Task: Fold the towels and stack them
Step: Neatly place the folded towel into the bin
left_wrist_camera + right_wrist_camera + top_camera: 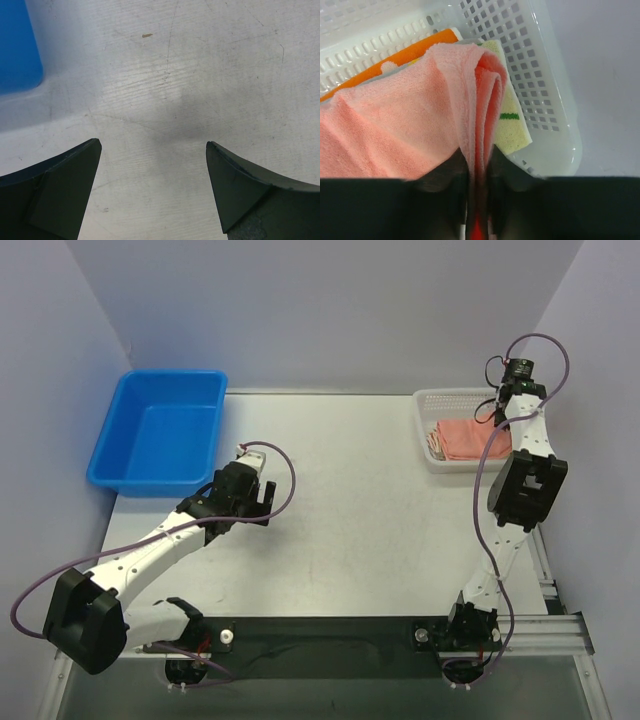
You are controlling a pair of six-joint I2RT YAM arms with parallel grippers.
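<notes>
**A:** What can go wrong from here?

**B:** Your right gripper (479, 167) is loosening its hold on a bunched fold of the pink towel (395, 130), with several layers between the fingers. Lift like this and I judge it comes up crumpled, or a layer slips out. It also lies on the orange towel (420, 45) and the pale yellow towel (512, 125) in the basket (555, 75). Those two may drag up with it, or the cloth may catch the basket's rim.

**A:** Where is the towel against the gripper?

**B:** The fold runs straight into the slightly open jaws, near one corner of the basket. The rest spreads away from them across the basket, on top of the pile.

**A:** And the left?

**B:** Your left gripper (154, 145) hangs spread wide over the table (200, 60), holding nothing, well apart from the basket.
</notes>
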